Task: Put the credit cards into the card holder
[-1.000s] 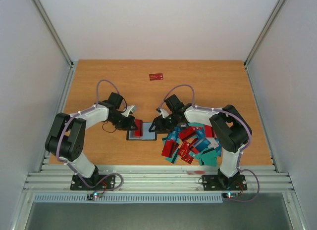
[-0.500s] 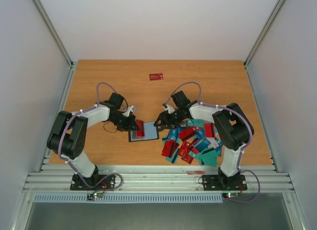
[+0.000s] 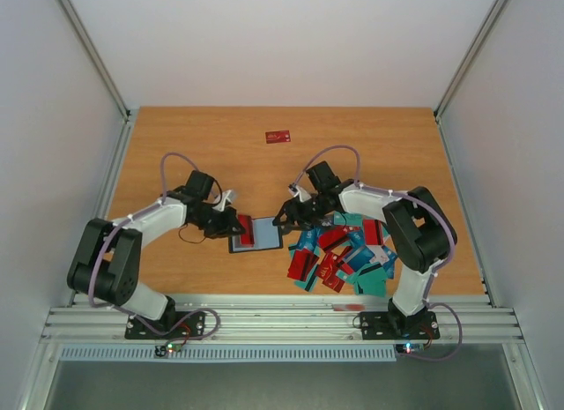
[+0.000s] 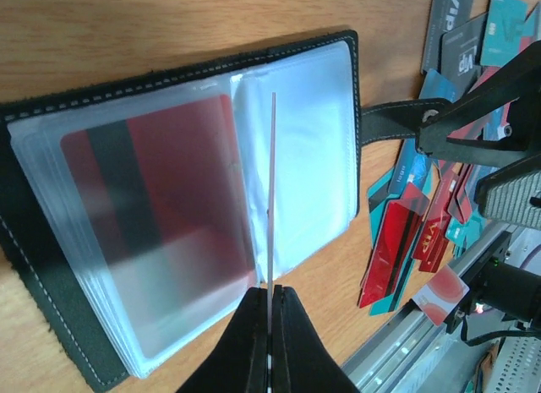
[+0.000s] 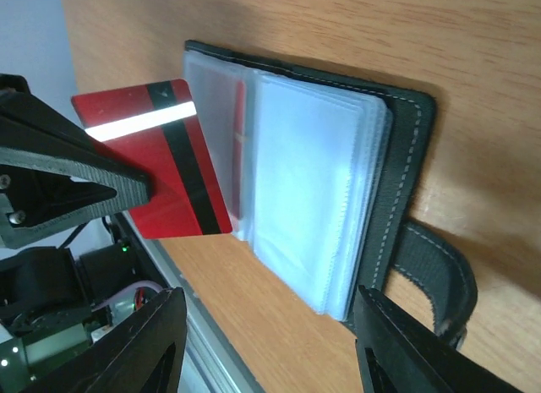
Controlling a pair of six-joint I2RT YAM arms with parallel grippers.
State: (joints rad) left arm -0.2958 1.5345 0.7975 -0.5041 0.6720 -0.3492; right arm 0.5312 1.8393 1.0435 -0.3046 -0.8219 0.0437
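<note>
The black card holder [image 3: 264,237] lies open on the table with its clear sleeves up [image 4: 304,148] [image 5: 313,182]. One left sleeve holds a red card [image 4: 152,215]. My left gripper [image 3: 234,223] [image 4: 271,302] is shut on a red card [image 4: 273,190] [image 5: 161,165], held on edge over the holder's middle fold. My right gripper [image 3: 285,219] [image 5: 266,325] is open and empty, just above the holder's right edge by its strap [image 5: 431,275]. A pile of red, teal and dark credit cards [image 3: 344,254] [image 4: 423,232] lies to the right.
A lone red card [image 3: 278,137] lies far back near the middle. The metal rail [image 3: 264,322] runs along the near table edge. Grey walls enclose the left, right and back sides.
My left arm's elbow has swung out to the left while its gripper stays over the holder with the card. My right gripper has shifted slightly right and back at the holder's edge.
</note>
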